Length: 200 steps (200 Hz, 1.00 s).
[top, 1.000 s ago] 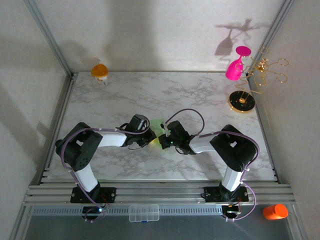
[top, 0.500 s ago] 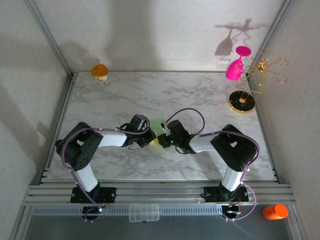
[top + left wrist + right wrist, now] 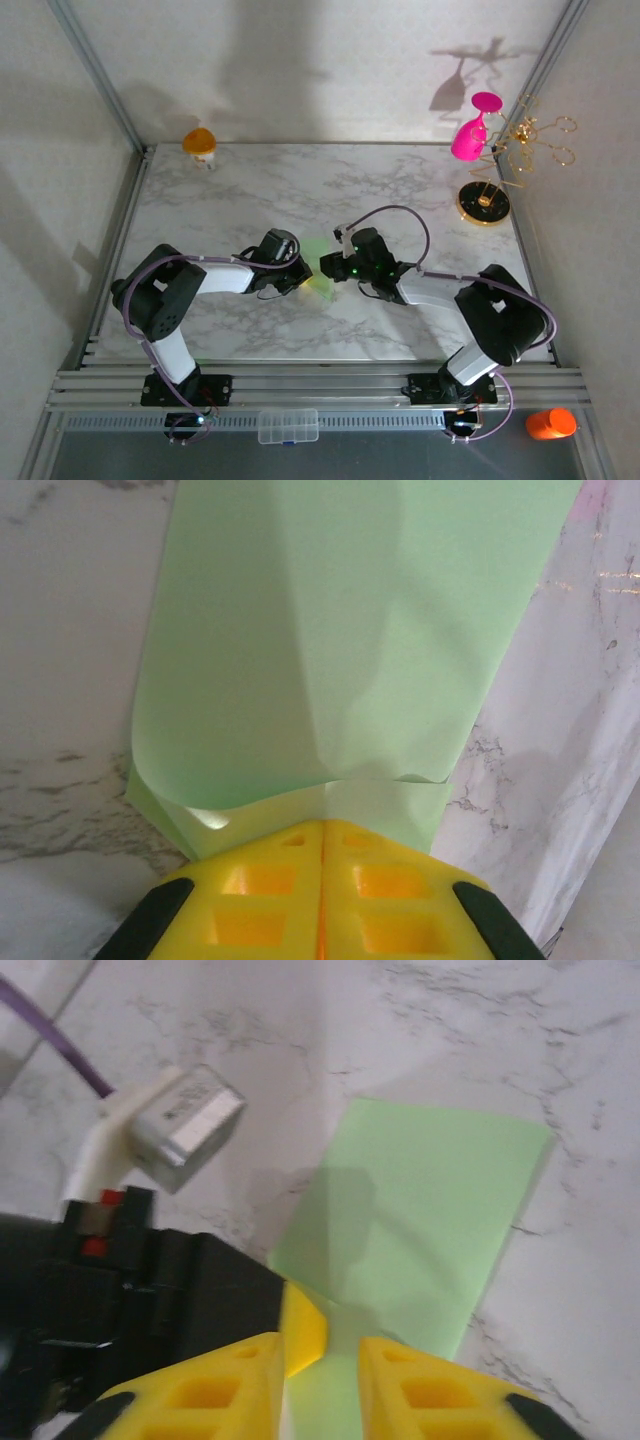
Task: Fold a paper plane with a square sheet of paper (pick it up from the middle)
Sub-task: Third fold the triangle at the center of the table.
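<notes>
The pale green sheet of paper (image 3: 320, 252) lies low over the marble table near its middle, doubled over into a rectangle with a crease running along it (image 3: 330, 660). My left gripper (image 3: 300, 277) is shut on its near edge, the yellow fingers pressed together on the paper (image 3: 322, 825). My right gripper (image 3: 332, 266) faces it from the right. Its fingers stand a little apart (image 3: 342, 1345), and the paper (image 3: 430, 1200) shows through the gap, untouched. One yellow fingertip of the left gripper (image 3: 305, 1330) sits just beyond the right gripper's left finger.
A gold stand (image 3: 484, 203) with a pink glass (image 3: 468, 135) hanging on it is at the back right. An orange object (image 3: 200, 142) stands at the back left corner. A clear box (image 3: 288, 425) and an orange cup (image 3: 550, 423) lie off the table's front edge.
The right gripper has opened off the paper and its arm has swung rightward and stretched out. The left gripper keeps its hold and has not moved.
</notes>
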Tool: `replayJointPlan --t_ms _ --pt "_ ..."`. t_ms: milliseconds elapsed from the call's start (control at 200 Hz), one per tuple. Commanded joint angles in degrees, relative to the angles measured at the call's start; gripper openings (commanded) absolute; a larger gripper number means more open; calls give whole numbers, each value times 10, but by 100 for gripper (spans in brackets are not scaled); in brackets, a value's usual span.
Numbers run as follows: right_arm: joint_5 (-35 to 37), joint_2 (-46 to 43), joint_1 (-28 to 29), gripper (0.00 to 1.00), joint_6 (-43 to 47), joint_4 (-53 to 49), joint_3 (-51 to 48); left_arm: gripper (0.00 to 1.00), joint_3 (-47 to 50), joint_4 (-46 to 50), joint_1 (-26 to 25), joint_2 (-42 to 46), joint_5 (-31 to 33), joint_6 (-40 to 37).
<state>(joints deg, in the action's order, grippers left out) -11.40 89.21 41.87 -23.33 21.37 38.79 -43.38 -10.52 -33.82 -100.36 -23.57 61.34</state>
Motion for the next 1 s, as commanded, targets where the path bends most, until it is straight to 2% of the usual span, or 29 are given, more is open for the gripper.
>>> replayJointPlan --t_ms 0,180,566,996 --pt "-62 -9 -1 21 5 -18 -27 7 7 34 -2 -27 30 1" --pt "-103 7 13 13 20 -36 -25 7 13 33 -2 -27 37 13" --pt "-123 71 29 9 14 -54 18 6 14 36 -2 -33 44 21" --pt "-67 102 29 8 10 -106 41 6 16 38 -2 -34 43 19"
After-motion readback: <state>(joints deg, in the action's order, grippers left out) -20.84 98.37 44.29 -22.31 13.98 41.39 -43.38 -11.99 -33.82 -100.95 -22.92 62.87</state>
